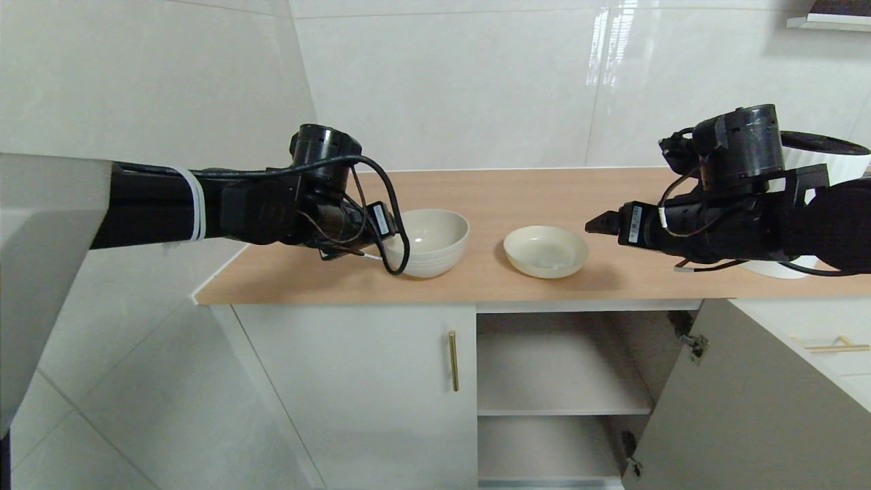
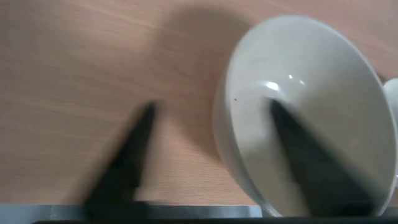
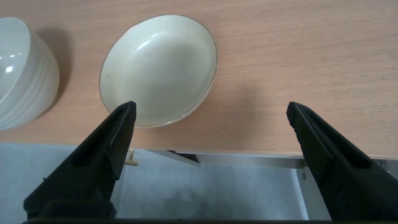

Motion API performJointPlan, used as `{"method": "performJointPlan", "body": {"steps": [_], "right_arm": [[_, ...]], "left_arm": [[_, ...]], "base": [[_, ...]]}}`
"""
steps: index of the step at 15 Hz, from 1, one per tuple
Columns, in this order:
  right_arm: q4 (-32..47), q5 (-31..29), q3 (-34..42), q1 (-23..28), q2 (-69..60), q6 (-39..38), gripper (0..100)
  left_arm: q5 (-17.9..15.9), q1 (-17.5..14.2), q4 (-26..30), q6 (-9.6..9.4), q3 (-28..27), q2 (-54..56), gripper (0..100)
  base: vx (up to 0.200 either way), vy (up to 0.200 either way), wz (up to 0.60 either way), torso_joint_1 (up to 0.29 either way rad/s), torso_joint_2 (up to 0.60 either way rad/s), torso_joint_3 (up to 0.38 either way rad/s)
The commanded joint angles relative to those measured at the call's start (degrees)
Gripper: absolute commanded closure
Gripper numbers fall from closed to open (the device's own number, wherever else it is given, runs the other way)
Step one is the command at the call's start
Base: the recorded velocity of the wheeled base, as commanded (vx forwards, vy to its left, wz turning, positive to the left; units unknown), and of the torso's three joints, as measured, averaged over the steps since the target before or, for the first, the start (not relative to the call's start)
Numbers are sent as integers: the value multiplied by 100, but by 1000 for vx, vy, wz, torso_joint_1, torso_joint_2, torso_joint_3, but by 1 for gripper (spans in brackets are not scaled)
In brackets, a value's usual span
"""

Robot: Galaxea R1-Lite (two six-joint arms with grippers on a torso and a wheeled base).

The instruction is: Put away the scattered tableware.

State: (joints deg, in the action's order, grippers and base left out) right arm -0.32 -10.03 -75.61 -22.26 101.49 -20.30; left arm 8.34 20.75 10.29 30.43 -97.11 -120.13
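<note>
Bowl (image 1: pixel 427 241) and dish (image 1: pixel 546 250), both empty, on counter (image 1: pixel 490 197); left pincer (image 2: pixel 211 109) apart astride bowl rim, right pincer (image 3: pixel 210 109) apart.

A light wooden desk (image 1: pixel 544 190) is running along a glossy white tiled wall (image 1: pixel 442 82). Below it, a white cabinet door (image 1: pixel 354 388) is staying closed, its brass handle (image 1: pixel 452 361) standing upright. Beside it another door (image 1: pixel 735 408) is hanging wide open, showing a white shelf (image 1: pixel 558 391) inside. At the desk's far right a white ribbed container (image 1: pixel 837 163) is standing near the wall.
</note>
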Motion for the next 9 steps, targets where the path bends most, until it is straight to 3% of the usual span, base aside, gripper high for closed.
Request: {"method": "performJointPlan", "body": {"steps": [1,9], "right_arm": [[-3,1,2,2,3,-1,0],[-118,-51,11,-33,266,246,0]], "left_arm": [[1,52,-1,7,-1,-11,100],[10,175,-1,51,526,1237,100]], "base": [[0,0,0,0,0,0],[0,0,0,0,0,0]]}}
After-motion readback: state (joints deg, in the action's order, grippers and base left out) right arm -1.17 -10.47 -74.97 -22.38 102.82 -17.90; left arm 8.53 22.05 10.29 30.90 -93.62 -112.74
